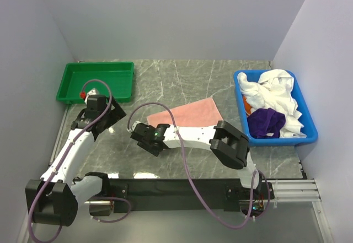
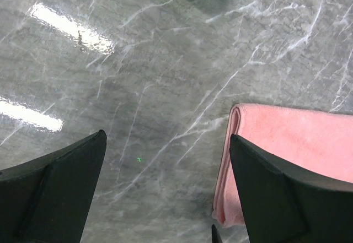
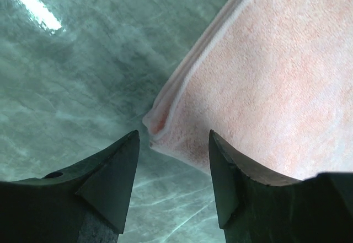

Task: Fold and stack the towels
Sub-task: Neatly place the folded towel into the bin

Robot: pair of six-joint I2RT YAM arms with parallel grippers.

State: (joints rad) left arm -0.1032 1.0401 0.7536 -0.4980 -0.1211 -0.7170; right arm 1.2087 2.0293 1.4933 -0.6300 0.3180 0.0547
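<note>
Grey veined marble covers the table (image 1: 165,77), with white walls closing it in on three sides. Seen from above, a green tray (image 1: 96,66) sits at ten o'clock and a blue bin (image 1: 311,135) at three o'clock. The bin holds crumpled white towels (image 1: 276,91), a purple towel (image 1: 266,120) and a scrap of an orange towel (image 1: 248,109) showing at its left wall. The pink towel (image 1: 190,113) lies folded flat near the middle of the table, nothing resting on it, though the right arm's white link crosses over its near edge. The right gripper (image 3: 174,138) hovers low with its jaws spread and nothing between them. The towel's doubled corner sits just beyond the gap at twelve o'clock, and the cloth runs off toward one o'clock. The left gripper (image 2: 168,144) hangs over bare marble with its jaws spread wide and empty. In its own view the pink towel lies at four o'clock, its folded edge partly hidden behind the right-hand finger (image 2: 276,199), and a corner of the tray shows at one o'clock.
</note>
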